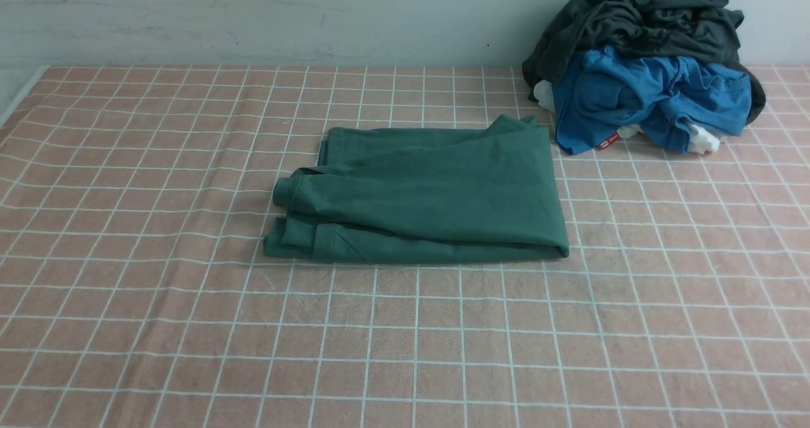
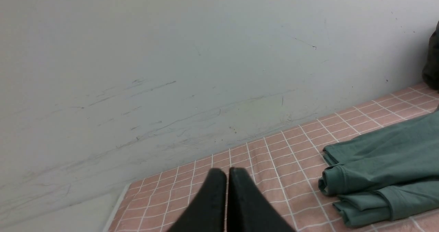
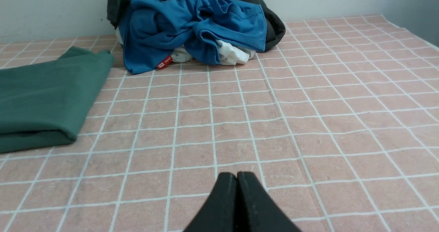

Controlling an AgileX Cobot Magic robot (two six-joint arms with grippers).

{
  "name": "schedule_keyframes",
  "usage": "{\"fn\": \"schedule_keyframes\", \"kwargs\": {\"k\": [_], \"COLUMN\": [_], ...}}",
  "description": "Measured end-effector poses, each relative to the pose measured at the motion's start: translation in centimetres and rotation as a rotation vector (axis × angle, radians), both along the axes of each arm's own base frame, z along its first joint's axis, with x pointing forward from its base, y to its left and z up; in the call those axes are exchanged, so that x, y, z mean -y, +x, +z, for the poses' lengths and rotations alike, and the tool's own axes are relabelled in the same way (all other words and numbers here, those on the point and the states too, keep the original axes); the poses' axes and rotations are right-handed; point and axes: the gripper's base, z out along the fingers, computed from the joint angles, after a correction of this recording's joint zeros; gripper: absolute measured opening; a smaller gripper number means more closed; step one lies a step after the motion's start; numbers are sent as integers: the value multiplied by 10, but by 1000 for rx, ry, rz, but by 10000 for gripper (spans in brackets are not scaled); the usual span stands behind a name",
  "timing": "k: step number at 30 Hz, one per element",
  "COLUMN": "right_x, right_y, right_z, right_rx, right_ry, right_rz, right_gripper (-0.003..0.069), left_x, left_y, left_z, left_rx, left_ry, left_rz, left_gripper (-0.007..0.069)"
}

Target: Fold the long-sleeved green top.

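Note:
The green long-sleeved top (image 1: pixel 430 194) lies folded into a compact rectangle at the middle of the pink checked cloth, with a ribbed cuff poking out at its left end. Its cuff end (image 2: pixel 380 177) also shows in the left wrist view and its right fold (image 3: pixel 44 98) in the right wrist view. Neither arm appears in the front view. My left gripper (image 2: pixel 227 172) is shut and empty above the cloth, left of the top. Off to the top's right, my right gripper (image 3: pixel 236 175) is shut and empty, low over the cloth.
A heap of clothes sits at the back right against the wall: a dark grey garment (image 1: pixel 639 16) over a bright blue garment (image 1: pixel 645 95) with white fabric beneath. The grey wall (image 1: pixel 253 16) bounds the far side. The cloth's left edge (image 1: pixel 22 92) shows at the far left.

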Motion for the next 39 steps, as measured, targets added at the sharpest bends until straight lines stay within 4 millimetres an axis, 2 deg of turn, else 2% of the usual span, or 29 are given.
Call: {"fn": "schedule_keyframes", "kwargs": {"k": [23,28,29,31,35,39], "right_x": [0,0,0,0,0,0], "right_y": [0,0,0,0,0,0], "right_z": [0,0,0,0,0,0], "right_rx": [-1,-1,-1,-1,-3,-3], "right_ry": [-1,-1,-1,-1,-2,-2], "right_rz": [-1,-1,-1,-1,-1,-1], "right_gripper": [-10,-10,-10,-10,-10,-10], "left_x": [0,-2,-3,-4,-5,-3], "left_y": [1,6,8,10,11,9], "left_z": [-3,-23,-36,-49,-59,-73], "left_rx": [0,-54,-91,-117,-170,-325], "left_ry": [2,-26,-69,-149,-246,-298], "left_rz": [3,73,99,113,133,133], "left_gripper": [-3,-3,-3,-3,-3,-3]}}
